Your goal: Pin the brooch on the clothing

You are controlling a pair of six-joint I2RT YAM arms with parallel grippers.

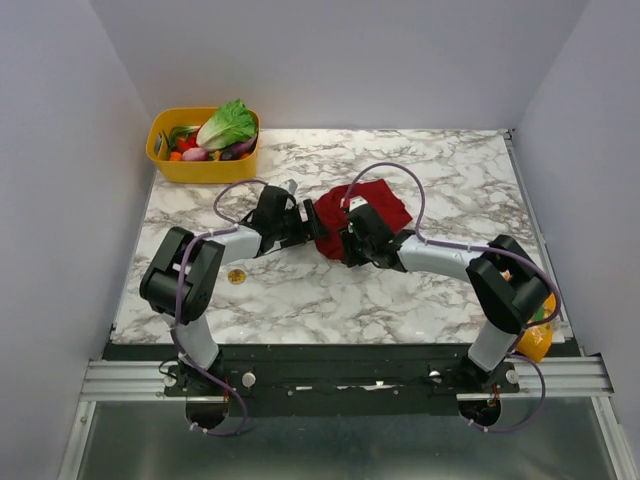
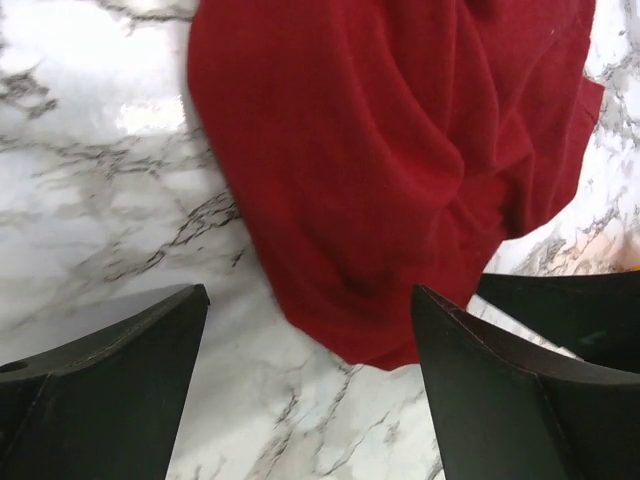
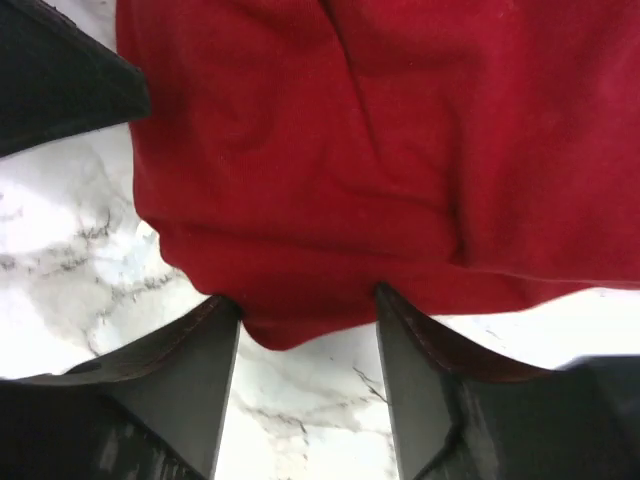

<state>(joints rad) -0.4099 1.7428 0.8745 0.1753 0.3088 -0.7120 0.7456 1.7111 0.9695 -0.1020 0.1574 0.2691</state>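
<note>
Right jaws astride clothing (image 3: 380, 150); long axis diagonal

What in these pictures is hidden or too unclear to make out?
- Shirt: top view, the left arm and right arm cover parts of it; wrist views crop it at frame edges.
- Brooch: top view, too small for detail.
- Orange bag: top view, mostly behind the right arm.
</note>
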